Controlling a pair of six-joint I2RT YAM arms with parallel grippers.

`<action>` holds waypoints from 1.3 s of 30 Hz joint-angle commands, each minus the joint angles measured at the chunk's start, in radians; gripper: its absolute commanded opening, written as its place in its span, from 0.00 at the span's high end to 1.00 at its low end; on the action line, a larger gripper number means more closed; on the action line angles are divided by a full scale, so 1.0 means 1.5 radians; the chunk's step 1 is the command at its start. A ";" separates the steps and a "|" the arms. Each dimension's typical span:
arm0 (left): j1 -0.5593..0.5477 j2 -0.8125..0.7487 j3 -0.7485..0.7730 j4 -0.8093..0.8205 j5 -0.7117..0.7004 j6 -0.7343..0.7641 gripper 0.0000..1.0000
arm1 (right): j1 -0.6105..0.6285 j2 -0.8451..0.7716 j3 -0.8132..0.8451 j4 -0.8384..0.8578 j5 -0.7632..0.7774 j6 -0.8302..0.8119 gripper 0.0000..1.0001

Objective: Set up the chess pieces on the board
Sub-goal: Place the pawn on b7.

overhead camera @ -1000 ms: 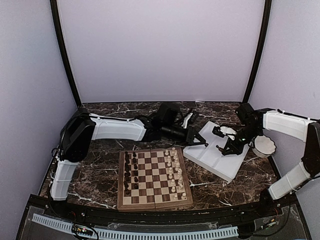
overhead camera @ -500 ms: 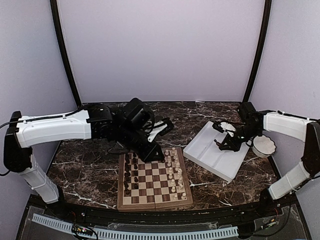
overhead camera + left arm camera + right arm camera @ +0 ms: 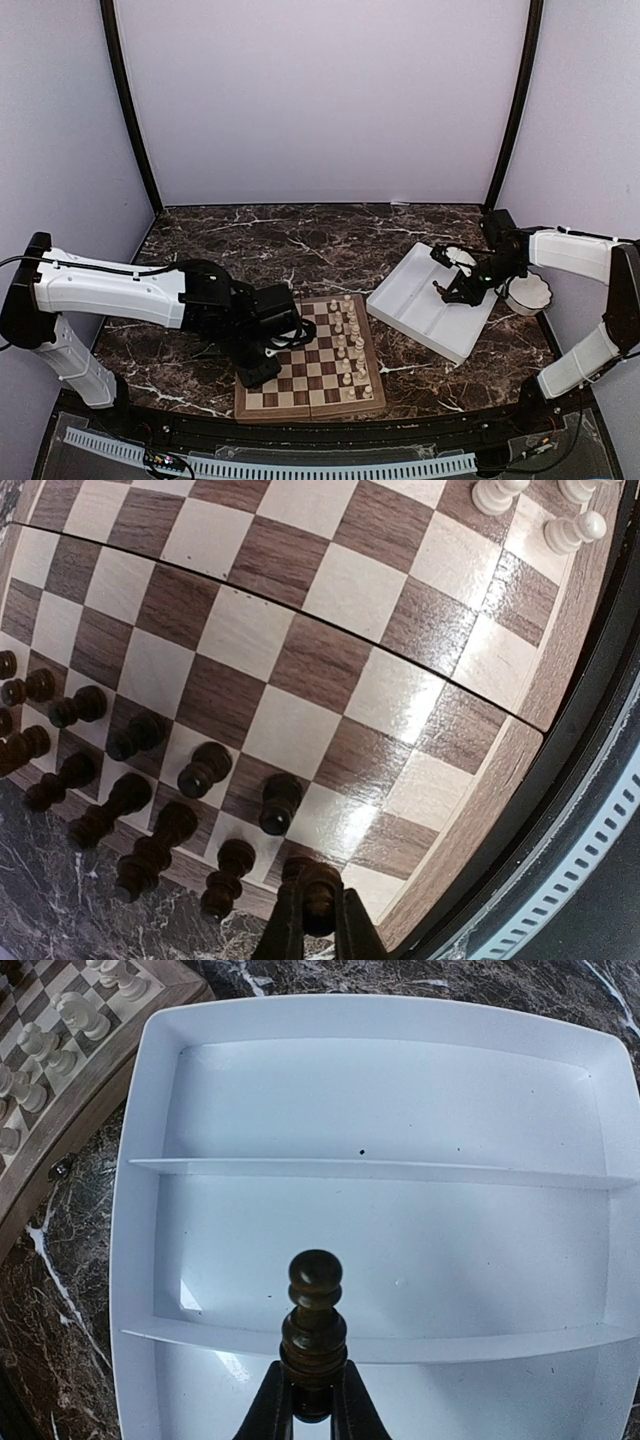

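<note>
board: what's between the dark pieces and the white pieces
Only bare squares, in the left wrist view: dark pieces line one edge of the board, cream-white pieces the far edge, none between.

Left gripper (image 3: 318,915) pinched narrow, tilted downward — right gripper (image 3: 312,1390) clamped just as tight.

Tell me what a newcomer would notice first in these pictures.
The board lies centre front, with cream pieces lined along its right side. The left claw pinches a dark piece at the board's near-left edge, beside the other dark pieces. The right claw holds a dark pawn tilted sideways above the white tray.
</note>
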 commanded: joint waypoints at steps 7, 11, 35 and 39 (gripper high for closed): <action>-0.022 -0.037 -0.060 0.063 0.001 -0.018 0.98 | -0.006 -0.018 -0.011 0.015 -0.014 0.006 0.96; -0.025 -0.029 -0.066 0.080 -0.004 -0.018 0.98 | -0.007 -0.019 -0.013 0.014 -0.016 0.006 0.96; -0.025 0.009 -0.095 0.115 0.012 -0.019 0.92 | -0.007 -0.009 -0.014 0.010 -0.018 0.003 0.95; -0.025 0.008 -0.097 0.116 0.011 -0.021 0.89 | -0.007 -0.009 -0.015 0.009 -0.018 0.002 0.94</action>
